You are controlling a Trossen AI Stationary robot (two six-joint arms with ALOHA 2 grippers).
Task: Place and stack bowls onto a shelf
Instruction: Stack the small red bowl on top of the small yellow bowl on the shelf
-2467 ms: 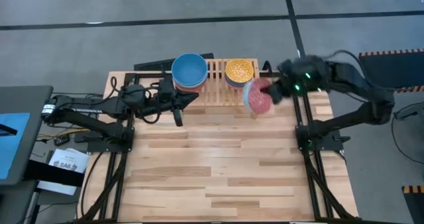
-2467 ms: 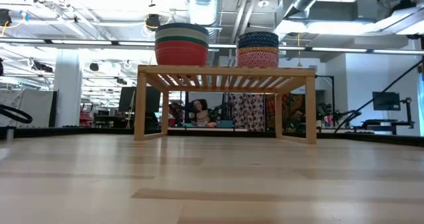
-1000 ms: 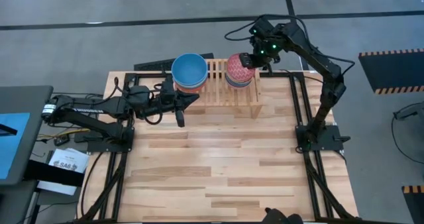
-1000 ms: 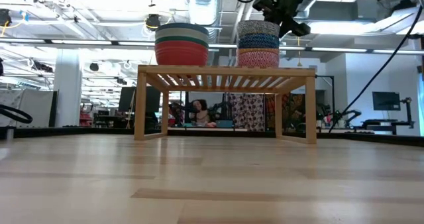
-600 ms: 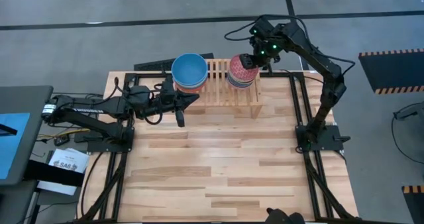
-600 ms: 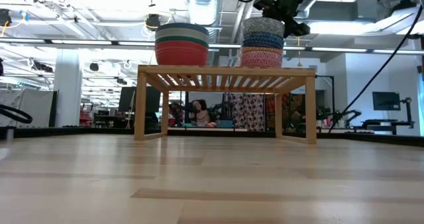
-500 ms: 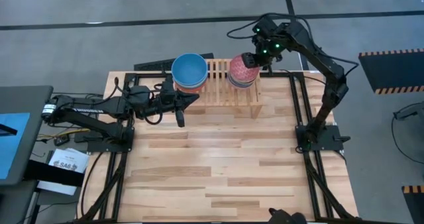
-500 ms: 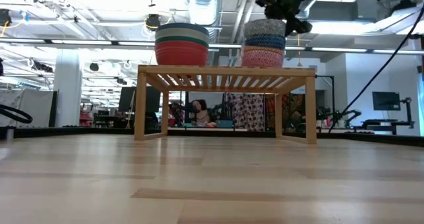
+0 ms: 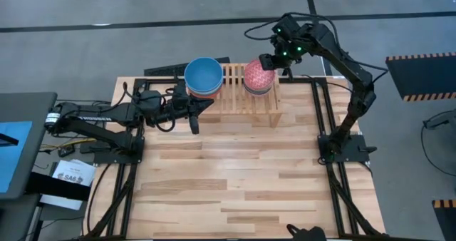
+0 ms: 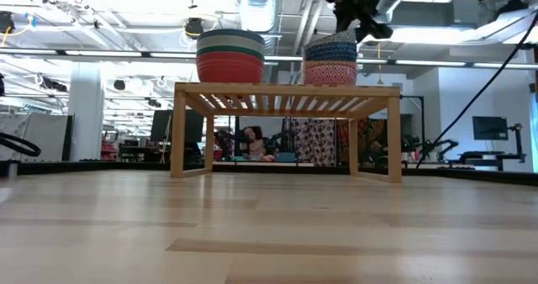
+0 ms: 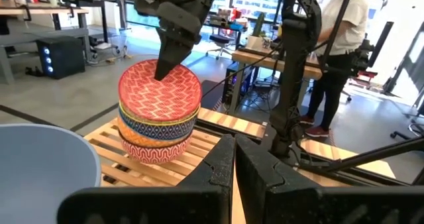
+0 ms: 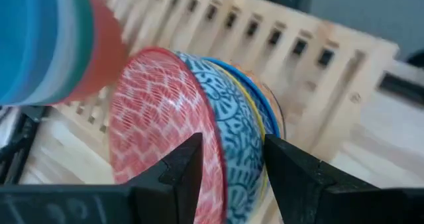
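the left tool (image 9: 195, 124), pressed together, is held high over the plank tabletop (image 9: 235, 177) beside a stack of plain bowls topped by a round blue bowl (image 9: 203, 75) on the slatted light-wood shelf (image 9: 231, 91). to its right, the right tool (image 9: 269, 63) hangs spread over the rim of the red patterned bowl (image 9: 258, 74) topping the patterned stack.

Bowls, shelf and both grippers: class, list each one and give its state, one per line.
Patterned red bowl: topmost of the patterned stack, released.
Patterned stack of bowls: upright on the shelf.
Plain stack, blue bowl on top: upright on the shelf.
Low light-wood slatted shelf: standing, carrying both stacks.
Right gripper: open, at the patterned stack.
Left gripper: shut, beside the shelf.
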